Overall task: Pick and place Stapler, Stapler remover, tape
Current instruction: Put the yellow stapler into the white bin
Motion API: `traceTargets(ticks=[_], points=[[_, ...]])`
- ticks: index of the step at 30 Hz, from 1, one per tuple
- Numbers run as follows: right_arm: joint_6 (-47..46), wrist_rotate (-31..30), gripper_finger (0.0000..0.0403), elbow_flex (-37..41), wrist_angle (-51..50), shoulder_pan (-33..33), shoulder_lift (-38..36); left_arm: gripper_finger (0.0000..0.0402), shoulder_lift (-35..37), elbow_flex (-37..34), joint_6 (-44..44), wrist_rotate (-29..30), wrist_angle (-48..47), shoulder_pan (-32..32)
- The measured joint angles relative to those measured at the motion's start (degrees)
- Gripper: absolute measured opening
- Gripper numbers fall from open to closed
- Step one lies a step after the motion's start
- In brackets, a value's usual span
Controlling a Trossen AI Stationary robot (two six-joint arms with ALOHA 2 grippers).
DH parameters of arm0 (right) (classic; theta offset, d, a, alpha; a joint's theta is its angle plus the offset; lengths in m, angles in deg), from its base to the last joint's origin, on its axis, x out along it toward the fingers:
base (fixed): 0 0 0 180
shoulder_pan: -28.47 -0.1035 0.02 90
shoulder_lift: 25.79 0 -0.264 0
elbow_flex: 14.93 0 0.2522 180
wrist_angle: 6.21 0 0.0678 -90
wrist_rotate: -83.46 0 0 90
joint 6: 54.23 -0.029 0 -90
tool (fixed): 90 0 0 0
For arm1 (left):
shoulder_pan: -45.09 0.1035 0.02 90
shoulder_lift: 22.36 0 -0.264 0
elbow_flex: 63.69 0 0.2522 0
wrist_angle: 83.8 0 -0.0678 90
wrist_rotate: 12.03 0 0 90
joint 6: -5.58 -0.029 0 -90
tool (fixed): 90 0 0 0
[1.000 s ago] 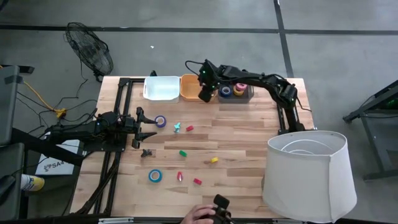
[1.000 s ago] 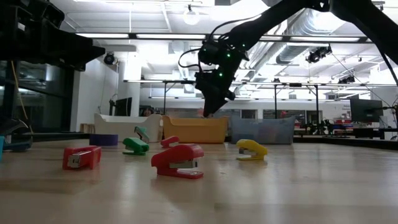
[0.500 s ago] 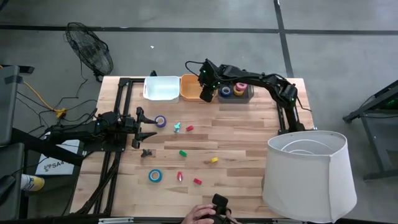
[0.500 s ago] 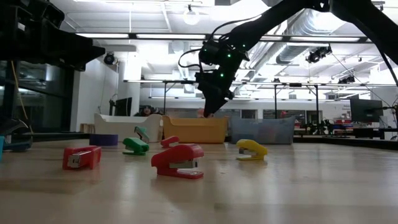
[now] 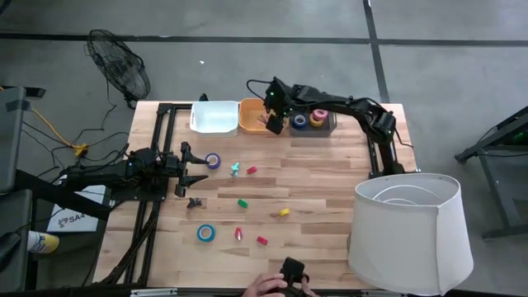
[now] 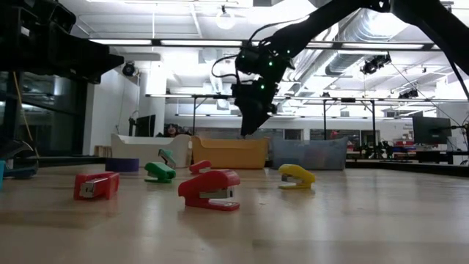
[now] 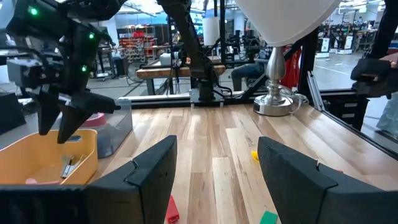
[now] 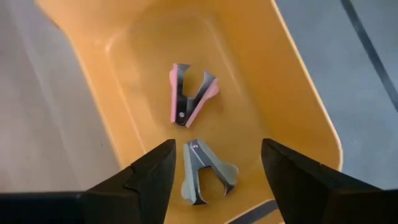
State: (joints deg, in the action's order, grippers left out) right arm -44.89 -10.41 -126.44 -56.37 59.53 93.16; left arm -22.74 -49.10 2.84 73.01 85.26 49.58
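My right gripper (image 5: pixel 271 124) hangs open over the orange bin (image 5: pixel 250 112) at the table's far edge, touching nothing. Below it, on the bin floor, lie a grey stapler remover (image 8: pixel 205 173) and a pink one (image 8: pixel 190 99). My left gripper (image 5: pixel 196 167) waits open and level at the table's left. A purple tape roll (image 5: pixel 213 160) and a blue one (image 5: pixel 205 233) lie flat on the table. More tape rolls (image 5: pixel 299 120) sit in the grey bin (image 5: pixel 330 124). Red (image 6: pixel 210 189), green (image 6: pixel 159 171) and yellow (image 6: pixel 296 175) staplers stand on the wood.
A white bin (image 5: pixel 214 116) stands left of the orange one. A lamp with a wide white shade (image 5: pixel 408 231) takes the near right corner. A person's hand (image 5: pixel 272 285) holds a dark object at the near edge. Small teal (image 5: pixel 235 168) and black (image 5: pixel 195 202) pieces lie mid-table.
My right gripper has opened above the orange bin while staying in place, and its wrist has rolled a little. The left arm has kept still.
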Motion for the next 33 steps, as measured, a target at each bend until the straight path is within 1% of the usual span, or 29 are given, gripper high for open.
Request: traceTargets(ticks=[7,14,19,22,24,33], points=[[0.1,0.6,0.0226,0.0,-5.7,-2.5,-2.0,0.0221,0.0,0.0,0.0,0.0,0.0,0.0],[-0.2,0.3,0.0226,1.0,-10.3,-7.4,-4.5,0.0221,0.0,0.0,0.0,0.1,0.0,0.0],[-0.3,-2.2,0.0226,9.7,-7.4,-11.1,-10.7,0.0221,0.0,0.0,0.0,0.1,0.0,0.0],[-1.4,-6.5,0.0226,15.4,-5.8,-13.9,-14.4,0.0221,0.0,0.0,0.0,0.1,0.0,0.0],[-2.8,-8.0,0.0226,18.7,-4.8,-15.9,-16.9,0.0221,0.0,0.0,0.0,0.1,0.0,0.0],[-9.5,-8.0,0.0225,33.9,0.1,-24.1,-26.3,0.0221,0.0,0.0,0.0,-0.1,0.0,0.0]])
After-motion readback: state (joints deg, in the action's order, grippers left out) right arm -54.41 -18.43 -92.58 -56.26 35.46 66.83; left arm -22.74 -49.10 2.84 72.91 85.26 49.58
